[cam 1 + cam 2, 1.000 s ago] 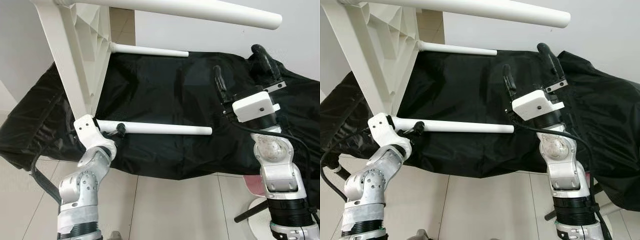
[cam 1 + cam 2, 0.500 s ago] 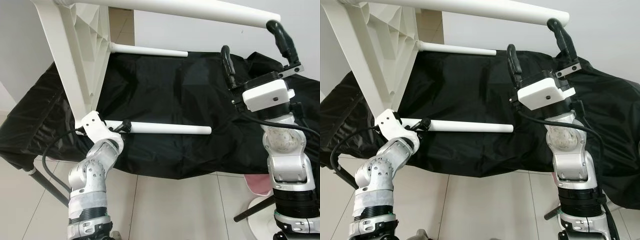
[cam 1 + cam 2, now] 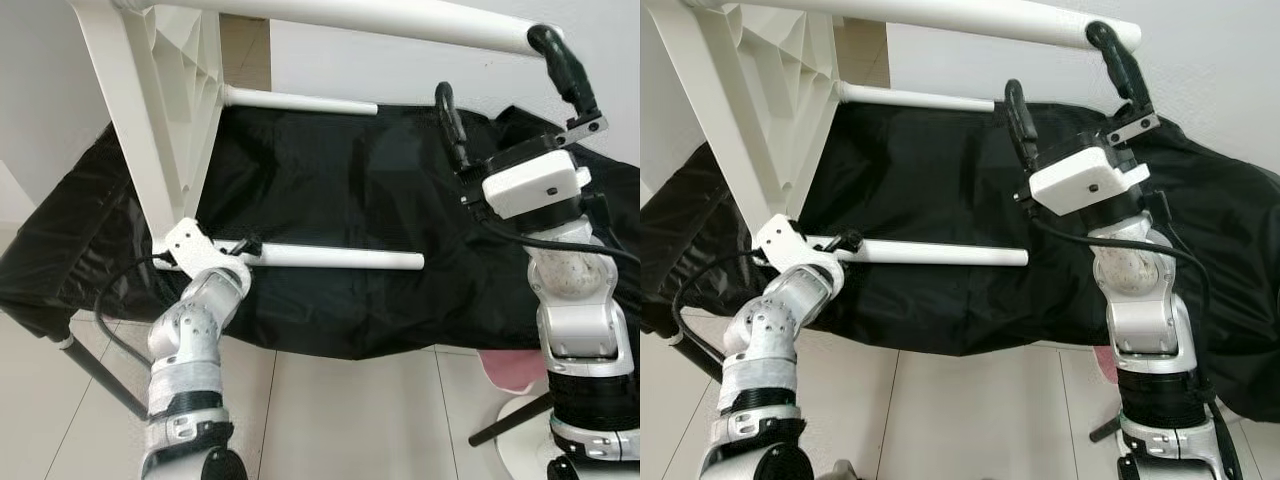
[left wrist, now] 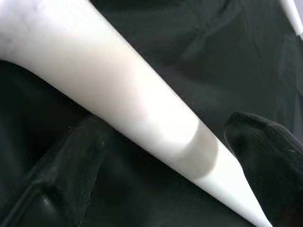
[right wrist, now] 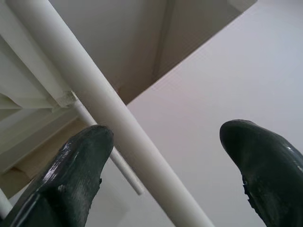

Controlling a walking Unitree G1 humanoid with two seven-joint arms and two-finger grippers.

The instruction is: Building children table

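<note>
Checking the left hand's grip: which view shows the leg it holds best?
The left wrist view: the leg runs between both fingers, close up. The eye views show the left hand at its base and its whole length.

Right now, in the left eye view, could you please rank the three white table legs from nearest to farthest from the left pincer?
1. The lower table leg: the left pincer sits around its near end, above the black cloth.
2. The middle table leg: farther back, along the cloth's far edge.
3. The top table leg: highest up, with the right pincer at its tip.
</note>
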